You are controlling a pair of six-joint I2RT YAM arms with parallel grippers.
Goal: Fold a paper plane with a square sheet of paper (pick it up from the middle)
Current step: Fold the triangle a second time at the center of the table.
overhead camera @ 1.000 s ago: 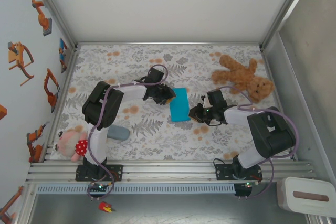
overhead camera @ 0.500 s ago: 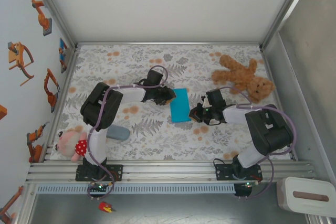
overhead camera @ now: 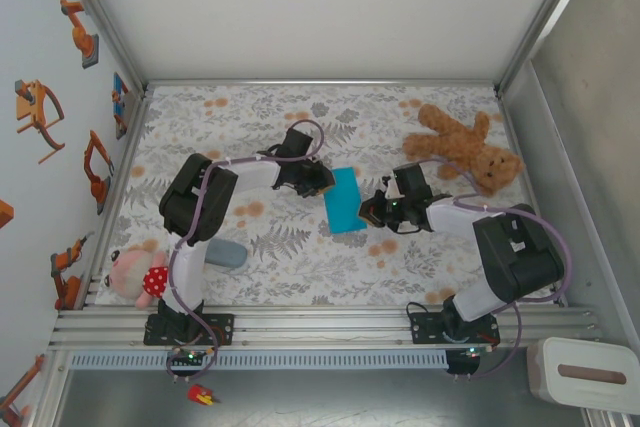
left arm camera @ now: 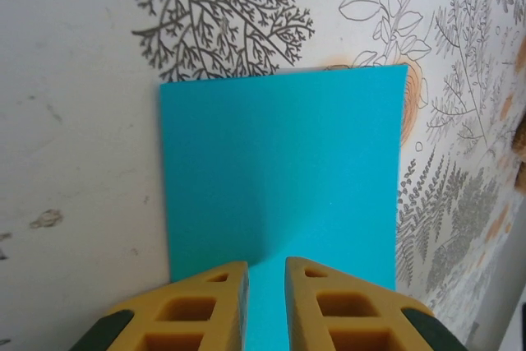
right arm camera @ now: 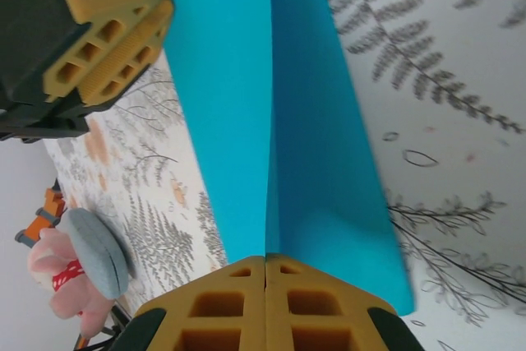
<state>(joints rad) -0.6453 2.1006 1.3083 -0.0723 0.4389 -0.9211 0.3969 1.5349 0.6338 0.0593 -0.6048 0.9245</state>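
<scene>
Now we pinch the turquoise sheet of paper (overhead camera: 343, 200), mid-tabletop, with our right gripper (right arm camera: 265, 262) clamped on its edge; our left gripper (left arm camera: 266, 269) stands narrowly parted over the opposite edge.

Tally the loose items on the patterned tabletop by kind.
Plush toys: 2 (brown teddy bear, pink plush toy)
Paper: 1 (turquoise paper sheet)
Cases: 1 (grey-blue case)
Total: 4
</scene>
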